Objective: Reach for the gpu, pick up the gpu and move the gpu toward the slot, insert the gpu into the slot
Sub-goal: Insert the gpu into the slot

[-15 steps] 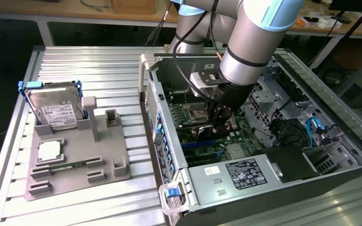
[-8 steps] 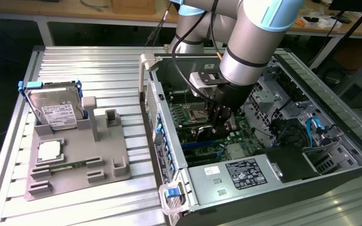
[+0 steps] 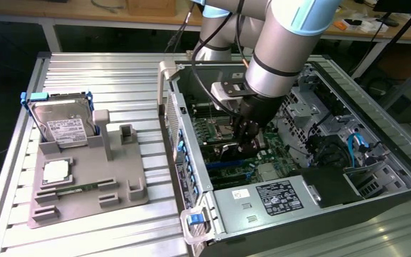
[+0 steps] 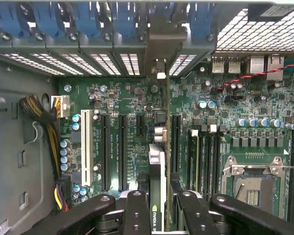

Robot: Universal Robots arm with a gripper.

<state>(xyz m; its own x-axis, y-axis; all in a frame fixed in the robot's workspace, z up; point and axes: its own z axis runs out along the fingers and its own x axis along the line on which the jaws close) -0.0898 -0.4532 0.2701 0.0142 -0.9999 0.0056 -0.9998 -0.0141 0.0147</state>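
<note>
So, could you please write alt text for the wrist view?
The gripper holds the gpu edge-on above a green motherboard inside an open computer case. A processor socket and cable bundle lie to either side.

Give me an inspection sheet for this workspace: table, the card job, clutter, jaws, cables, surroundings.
Surface: slatted metal table, open computer case on it.
Job's things: gpu edge-on over the motherboard; blue slot by its lower edge, seating cannot be told.
Clutter: grey fixture with hard drive and memory stick.
Grippers: gripper inside the case, jaws shut on the gpu.
Cables: yellow-black bundle; blue cables.
Surroundings: wooden benches behind.
</note>
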